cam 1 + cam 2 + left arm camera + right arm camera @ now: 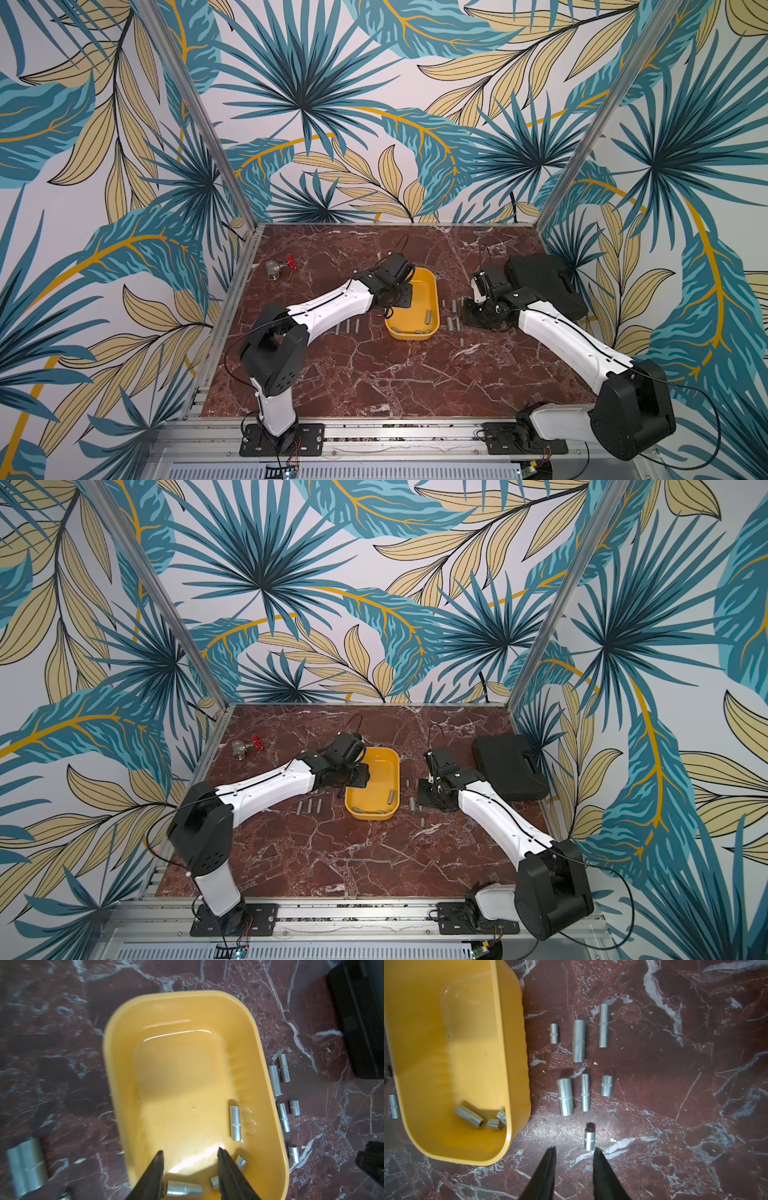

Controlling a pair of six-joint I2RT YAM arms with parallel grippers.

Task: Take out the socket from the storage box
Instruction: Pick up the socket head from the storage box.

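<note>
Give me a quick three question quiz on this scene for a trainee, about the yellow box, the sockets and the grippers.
1. True or false: the left gripper is open above the storage box.
2. In the left wrist view, how many sockets lie inside the box?
3. The right gripper holds: A) a socket, B) nothing, C) the box.
Key: 1 true; 2 four; 3 B.

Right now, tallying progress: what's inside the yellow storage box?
Four sockets: one long one apart, three bunched at one end, two partly behind the left end effector.
</note>
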